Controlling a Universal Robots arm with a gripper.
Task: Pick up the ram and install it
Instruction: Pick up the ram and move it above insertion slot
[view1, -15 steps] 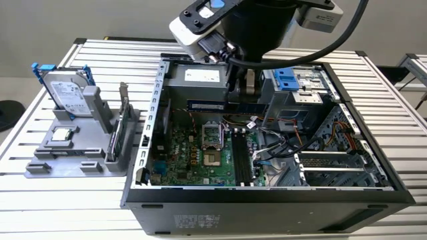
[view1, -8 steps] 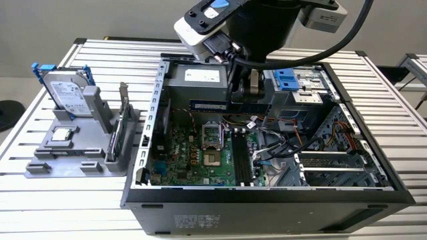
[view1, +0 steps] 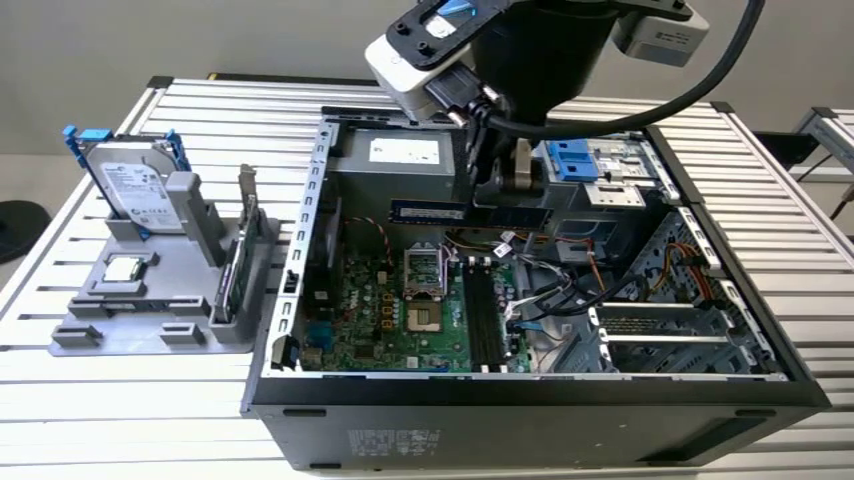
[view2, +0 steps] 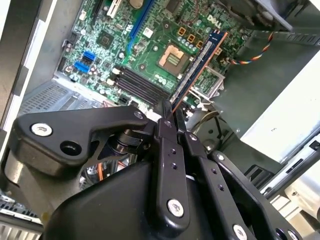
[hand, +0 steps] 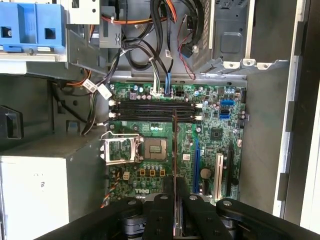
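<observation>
The long, flat dark blue-black ram stick (view1: 430, 211) is gripped near its middle by the black-fingered gripper (view2: 172, 117), whose fingers are closed tight on its faces. It is held well above the green motherboard (hand: 150, 170) inside the open grey metal computer case (view1: 534, 420). Its long edge is turned crosswise to the long black plastic memory slots (hand: 155, 106) below. Open air surrounds its free ends. Bundled cables (view1: 561, 290) lie just beside the slots.
</observation>
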